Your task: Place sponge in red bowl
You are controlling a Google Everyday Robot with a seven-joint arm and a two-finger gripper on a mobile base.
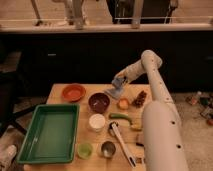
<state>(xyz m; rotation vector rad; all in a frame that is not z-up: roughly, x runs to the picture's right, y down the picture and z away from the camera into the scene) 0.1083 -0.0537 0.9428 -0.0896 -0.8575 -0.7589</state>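
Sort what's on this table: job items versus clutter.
Job: sponge, held by the gripper above the table's far edge; red bowl.
Clutter: maroon bowl, pale-blue cloth, green tray, white cup, brush.

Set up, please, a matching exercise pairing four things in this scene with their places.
Things:
1 red bowl
2 green tray
3 white cup
4 pincer

Places:
a front left of the table
b holding the sponge above the blue cloth
c back left of the table
d just in front of the maroon bowl

Pairs: 1-c, 2-a, 3-d, 4-b.
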